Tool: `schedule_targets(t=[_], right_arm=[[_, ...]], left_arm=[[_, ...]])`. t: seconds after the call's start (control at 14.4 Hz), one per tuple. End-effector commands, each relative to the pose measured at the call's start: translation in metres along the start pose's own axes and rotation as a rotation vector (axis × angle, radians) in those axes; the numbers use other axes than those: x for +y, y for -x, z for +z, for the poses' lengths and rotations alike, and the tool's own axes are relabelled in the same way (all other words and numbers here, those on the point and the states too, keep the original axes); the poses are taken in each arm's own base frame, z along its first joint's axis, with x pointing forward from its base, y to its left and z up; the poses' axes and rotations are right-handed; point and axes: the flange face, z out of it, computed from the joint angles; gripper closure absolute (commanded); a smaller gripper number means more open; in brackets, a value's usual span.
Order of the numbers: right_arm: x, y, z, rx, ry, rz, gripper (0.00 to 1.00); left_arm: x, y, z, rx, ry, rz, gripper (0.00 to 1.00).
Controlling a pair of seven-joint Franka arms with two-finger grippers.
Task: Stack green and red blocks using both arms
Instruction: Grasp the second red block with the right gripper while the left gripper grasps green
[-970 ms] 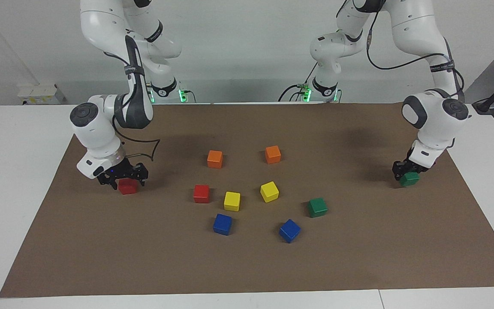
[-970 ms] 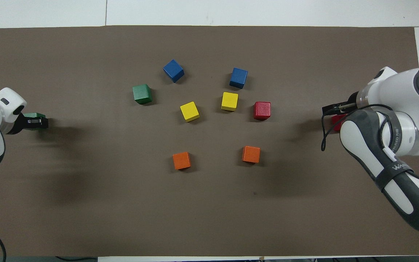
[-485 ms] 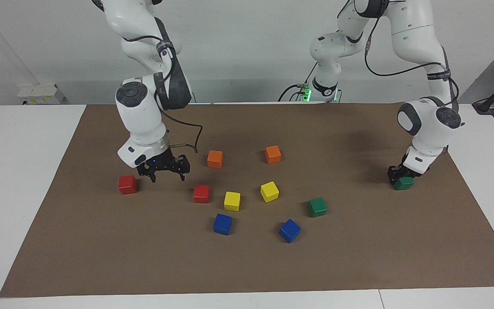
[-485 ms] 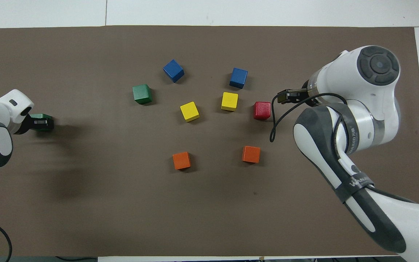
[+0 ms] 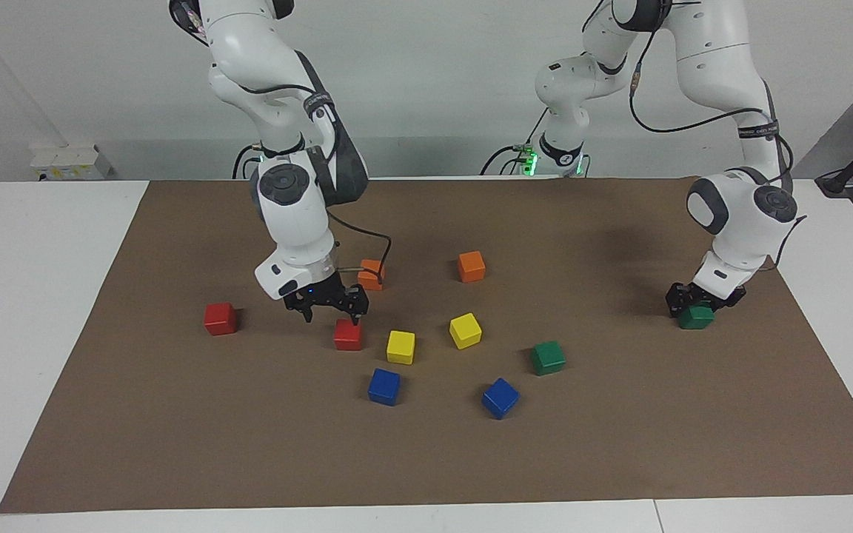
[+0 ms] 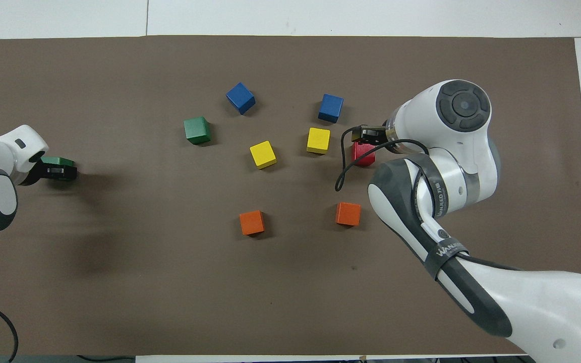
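My right gripper [image 5: 330,312] is open and hangs just above a red block [image 5: 347,334] at the middle of the brown mat, not touching it. In the overhead view the right gripper [image 6: 365,137] partly covers that red block [image 6: 362,157]. A second red block [image 5: 220,318] sits alone toward the right arm's end and is hidden under the arm in the overhead view. My left gripper [image 5: 704,297] is opening around a green block [image 5: 696,317] that rests on the mat at the left arm's end, also seen from overhead [image 6: 54,161]. A second green block [image 5: 548,357] [image 6: 197,130] lies free.
Two orange blocks [image 5: 471,266] [image 5: 372,274] lie nearer to the robots than the red block. Two yellow blocks [image 5: 400,346] [image 5: 465,330] and two blue blocks [image 5: 384,386] [image 5: 500,397] lie around the middle. The brown mat [image 5: 175,444] covers the white table.
My right gripper left the red block at its end of the mat, rose and swung over the middle red block. My left gripper moved slightly with the green block.
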Motion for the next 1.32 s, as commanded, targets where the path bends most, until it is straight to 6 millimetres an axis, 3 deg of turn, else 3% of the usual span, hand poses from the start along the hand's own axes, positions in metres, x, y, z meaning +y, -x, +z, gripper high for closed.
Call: schedule_targets(t=[0.0,0.14,0.21,0.35,0.49,0.62,0.83,0.97,1.11,1.25], right_arm=[[-0.004,-0.005,0.013,0.013,-0.008,0.026,0.00],[-0.004,-0.004,0.029,0.003,-0.004,0.028,0.00],[-0.005,-0.003,0.031,-0.002,-0.003,0.025,0.00],[-0.004,0.000,0.039,0.009,-0.008,0.023,0.00],[-0.001,0.003,0.046,0.014,-0.010,0.020,0.00],[-0.001,0.006,0.051,0.008,-0.007,0.020,0.00],[-0.003,0.009,0.055,0.002,-0.005,0.012,0.06],[-0.006,0.013,0.058,-0.005,-0.002,-0.005,0.35],[-0.003,0.019,0.063,-0.016,0.006,-0.013,0.63],[-0.006,0.024,0.065,-0.017,0.005,-0.028,1.00]], left_arm=[[-0.006,-0.021,-0.034,-0.033,0.002,0.020,0.00],[0.005,-0.042,-0.074,-0.038,0.045,-0.003,0.00],[0.022,-0.057,-0.098,-0.016,0.109,-0.043,0.00],[0.065,-0.082,-0.128,0.002,0.130,-0.166,0.00],[0.126,-0.095,-0.127,0.007,0.139,-0.204,0.00],[0.168,-0.100,-0.127,0.014,0.147,-0.214,0.00],[0.260,-0.130,-0.101,0.007,0.146,-0.266,0.00],[0.285,-0.140,-0.079,-0.005,0.142,-0.270,0.00],[0.289,-0.143,-0.078,0.041,0.136,-0.260,0.00],[0.310,-0.137,-0.059,0.045,0.122,-0.256,0.00]])
